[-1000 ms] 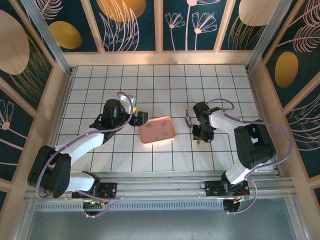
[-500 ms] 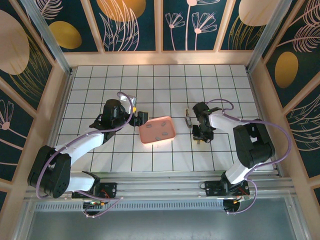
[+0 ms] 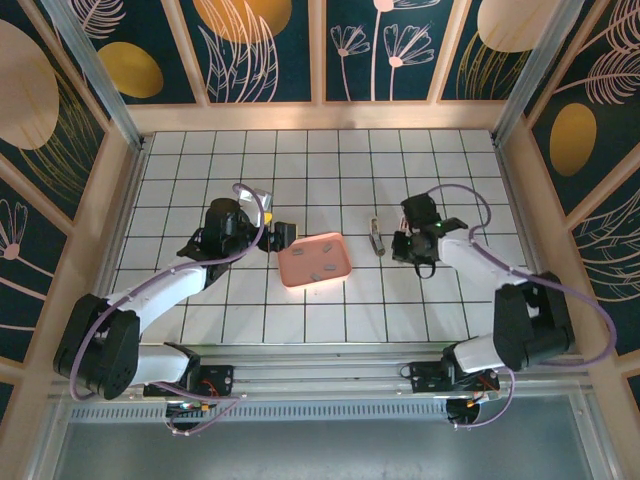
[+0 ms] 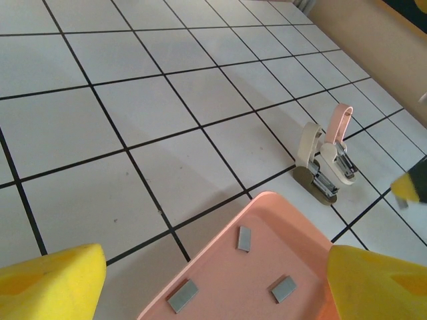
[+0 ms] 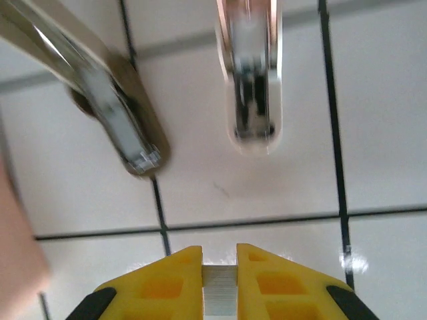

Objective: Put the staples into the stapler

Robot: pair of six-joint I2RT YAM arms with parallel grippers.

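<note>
My right gripper point(image 5: 220, 259) is clamping a thin grey staple strip point(image 5: 220, 292), an open olive and cream stapler point(image 5: 123, 130) lying lengthwise at eleven o'clock.

The white tiled table point(image 3: 330, 160) carries a pink tray point(image 3: 295, 268) and two opened staplers point(image 3: 377, 238).

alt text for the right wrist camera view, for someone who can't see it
The right gripper, yellow fingers shut on a thin silvery staple strip, is low over the white tiled table. Just ahead, blurred, are two opened staplers, one olive and cream, one pink and white.
</note>
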